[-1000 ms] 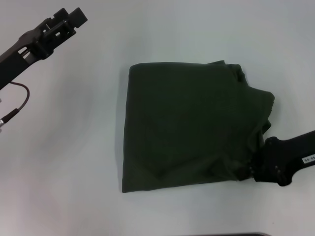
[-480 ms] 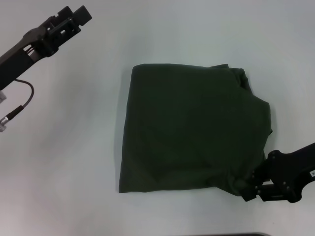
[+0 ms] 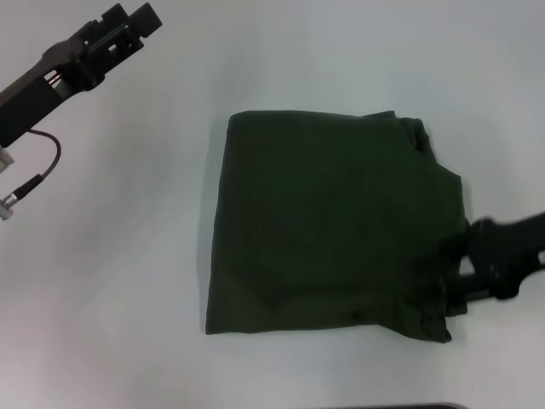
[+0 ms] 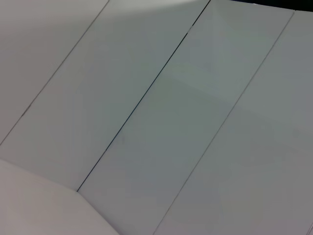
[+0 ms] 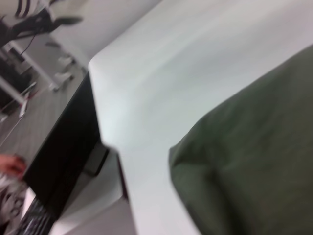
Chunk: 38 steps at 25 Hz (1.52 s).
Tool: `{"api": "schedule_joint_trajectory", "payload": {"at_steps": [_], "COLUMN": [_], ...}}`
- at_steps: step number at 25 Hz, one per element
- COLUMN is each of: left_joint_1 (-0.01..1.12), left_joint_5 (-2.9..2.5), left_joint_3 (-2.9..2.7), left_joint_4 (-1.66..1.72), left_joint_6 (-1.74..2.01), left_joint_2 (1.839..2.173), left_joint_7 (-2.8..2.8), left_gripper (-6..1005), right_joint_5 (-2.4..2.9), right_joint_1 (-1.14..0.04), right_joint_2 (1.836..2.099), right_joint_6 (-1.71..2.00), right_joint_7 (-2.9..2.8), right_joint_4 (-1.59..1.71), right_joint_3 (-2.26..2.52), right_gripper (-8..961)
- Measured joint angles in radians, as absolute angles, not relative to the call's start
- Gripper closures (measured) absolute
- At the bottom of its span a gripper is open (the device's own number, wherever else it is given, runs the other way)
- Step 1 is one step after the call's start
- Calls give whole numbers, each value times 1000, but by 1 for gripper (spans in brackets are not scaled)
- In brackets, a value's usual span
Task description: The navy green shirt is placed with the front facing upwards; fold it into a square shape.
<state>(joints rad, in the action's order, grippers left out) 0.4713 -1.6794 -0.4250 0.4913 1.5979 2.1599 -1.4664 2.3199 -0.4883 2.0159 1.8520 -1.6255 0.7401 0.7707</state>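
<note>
Dark olive-green cotton shirt [image 3: 336, 226] lies folded into a rough square at centre of the white table [image 3: 128, 256], back side up w/ no lettering showing, right edge bunched and uneven. Right gripper [image 3: 464, 268] sits at shirt's right edge near the lower corner, blurred; can't tell its grip. Left gripper [image 3: 128, 25] hangs well apart, far left, holding nothing; grip unclear.

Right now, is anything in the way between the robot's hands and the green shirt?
Nothing visible. The right hand is already at the right edge of the navy green shirt. The left hand is raised at the far left, with only bare white table between it and the shirt.
</note>
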Motion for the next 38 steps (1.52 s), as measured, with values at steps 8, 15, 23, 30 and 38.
{"api": "schedule_joint_trajectory", "payload": {"at_steps": [8,15,23,30,38], "left_joint_1": [476,467,465,471,473], "left_joint_5": [-1686,-1694,-1694,-1693,-1693], "left_joint_3": [-435,-447,-446,-446,-446], "left_joint_4": [492,490,496,497,497], "left_joint_6": [1584,1584,1584,1584,1574], "left_joint_2": [2160,2158,2157,2155,2155], "left_joint_7": [-1439,-1386,-1384,-1381,-1379], "left_gripper": [96,96,96,96,96], "right_joint_5": [2310,2237,2178,2176,2189], "right_joint_1": [-525,-527,-511,-507,-465], "right_joint_2": [2010,2008,2015,2002,1979], "right_joint_6": [1859,1853,1759,1651,1624], "right_joint_7": [-1643,-1632,-1612,-1644,-1794], "right_joint_4": [765,762,766,741,728], "right_joint_3": [616,544,478,456,465], "right_gripper": [485,449,384,364,358]}}
